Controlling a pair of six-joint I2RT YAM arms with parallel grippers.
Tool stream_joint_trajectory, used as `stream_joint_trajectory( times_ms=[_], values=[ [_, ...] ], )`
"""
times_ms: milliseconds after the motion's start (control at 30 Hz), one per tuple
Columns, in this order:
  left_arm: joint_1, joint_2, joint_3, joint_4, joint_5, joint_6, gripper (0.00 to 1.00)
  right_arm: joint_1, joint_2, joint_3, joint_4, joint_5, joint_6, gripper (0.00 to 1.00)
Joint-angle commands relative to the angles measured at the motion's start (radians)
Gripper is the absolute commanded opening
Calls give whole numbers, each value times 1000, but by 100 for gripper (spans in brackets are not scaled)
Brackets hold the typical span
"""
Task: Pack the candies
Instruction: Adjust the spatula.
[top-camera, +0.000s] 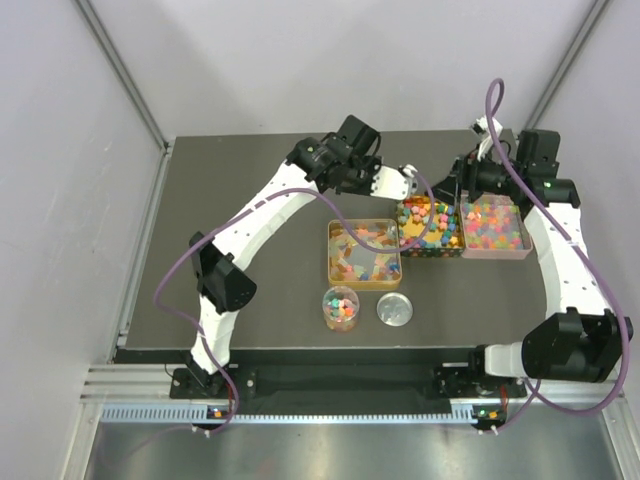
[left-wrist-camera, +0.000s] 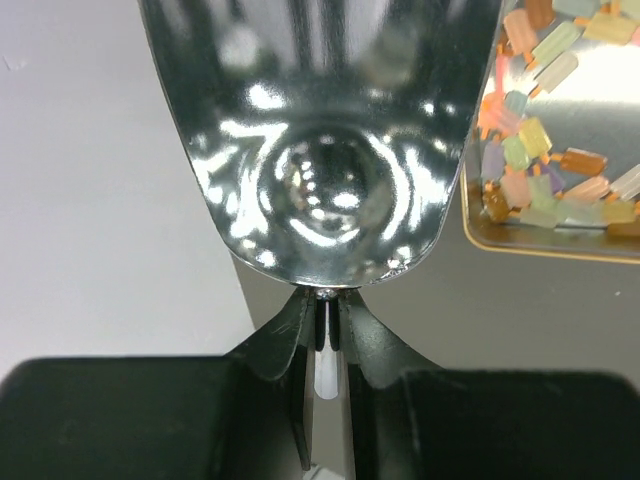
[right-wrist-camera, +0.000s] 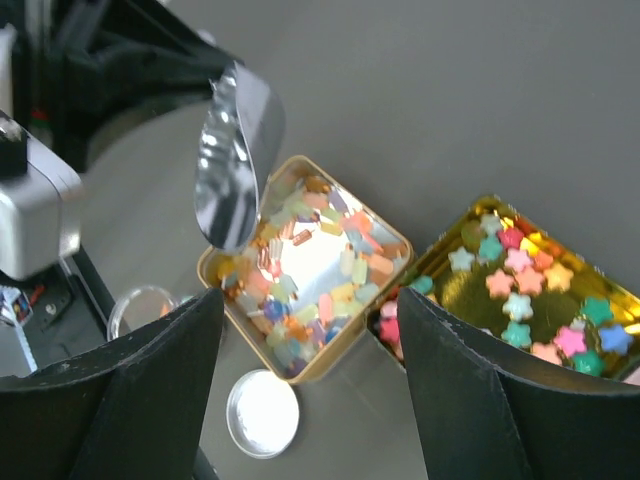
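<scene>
Even overhead light, soft shadows. Hard glare on my scoop (left-wrist-camera: 320, 190); my right fingers (right-wrist-camera: 110, 400) dark, blurred up close.

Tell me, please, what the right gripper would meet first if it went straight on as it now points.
Probably the scoop in the left gripper, ahead of the open right gripper; the scoop hangs about on that line. Depth is uncertain.

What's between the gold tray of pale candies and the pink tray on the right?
A third tray of mixed-colour candies fills that stretch, close beside the gold tray and pink tray; the top view shows it.
</scene>
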Motion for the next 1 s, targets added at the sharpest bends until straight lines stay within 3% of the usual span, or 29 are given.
stream_joint_trajectory(
  times_ms=[0,300,600,967],
  values=[
    [-13,-67,-3,82,60,-73,0,8,15,58,98,-76,97,70],
    [-46,-56,1,103,74,-69,0,34,-4,17,114,-82,109,70],
    [-56,-62,23,157,75,-89,0,45,36,3,26,134,2,71],
    [-52,-157,4,260,180,-173,0,51,79,-42,31,246,0,71]
  ],
)
